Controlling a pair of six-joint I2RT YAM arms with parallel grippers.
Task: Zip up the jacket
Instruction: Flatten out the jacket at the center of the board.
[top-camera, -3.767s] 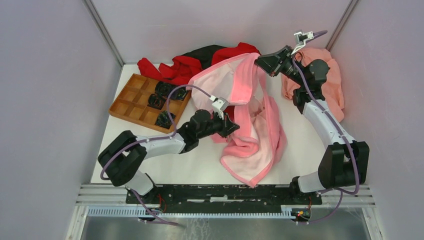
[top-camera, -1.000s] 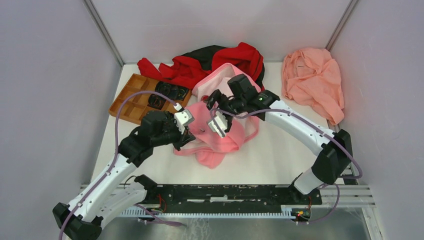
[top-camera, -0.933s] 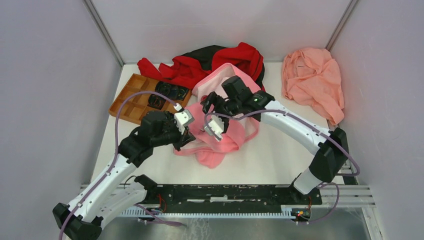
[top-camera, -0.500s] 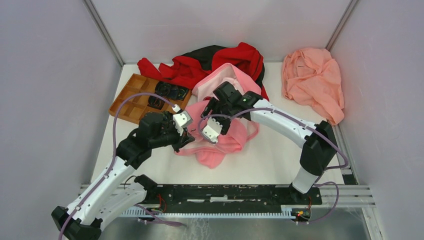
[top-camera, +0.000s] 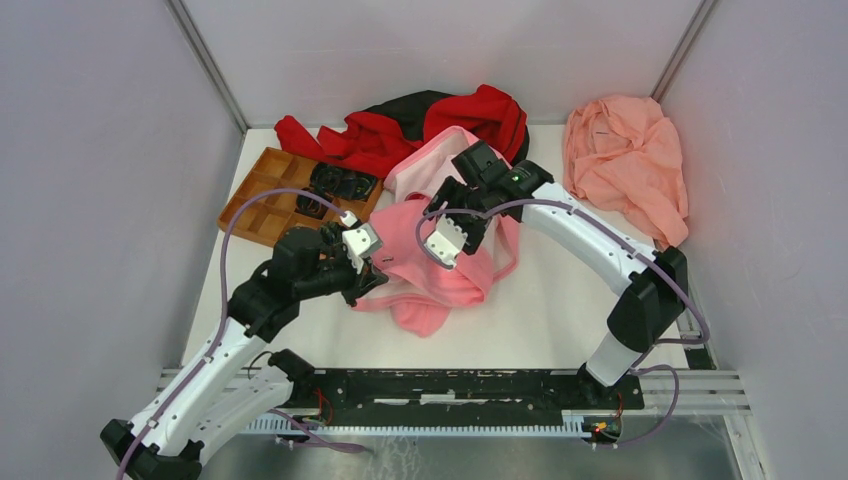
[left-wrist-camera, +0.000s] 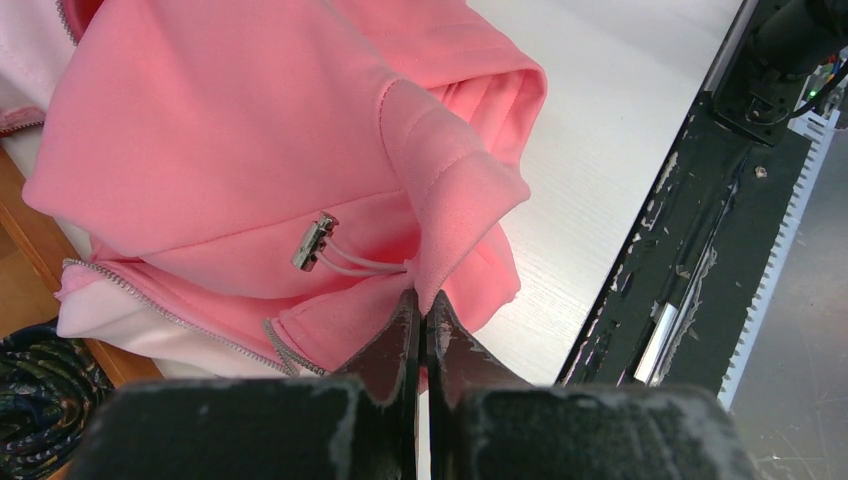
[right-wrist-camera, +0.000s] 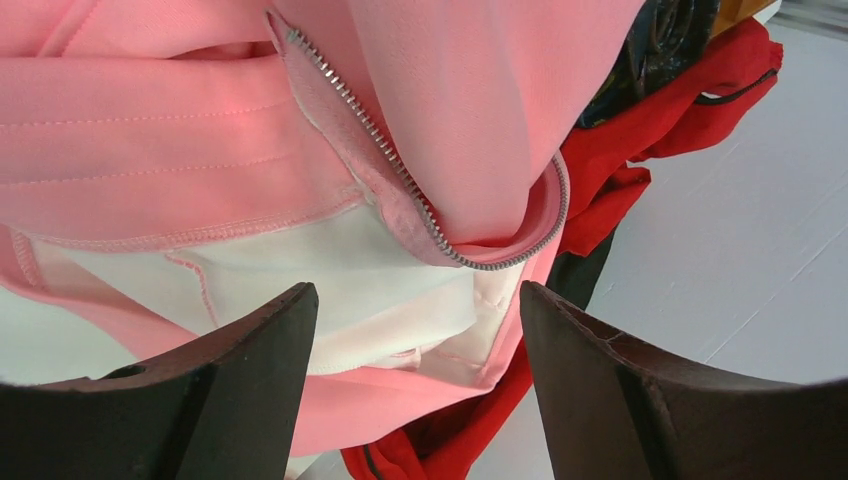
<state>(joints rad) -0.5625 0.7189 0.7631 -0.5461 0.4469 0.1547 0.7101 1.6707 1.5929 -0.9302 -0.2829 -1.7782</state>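
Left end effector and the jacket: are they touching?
Touching. The left wrist view shows the left end effector shut on a fold of the jacket, with the pink fabric pinched where its tips meet.

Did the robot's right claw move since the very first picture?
Yes. The right gripper moved left and nearer, away from the peach cloth, to above the pink jacket.

Jacket (top-camera: 425, 300) lies right of tray (top-camera: 262, 195), seemingly touching.

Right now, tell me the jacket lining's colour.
The lining is pale pinkish white, clearest in the right wrist view.
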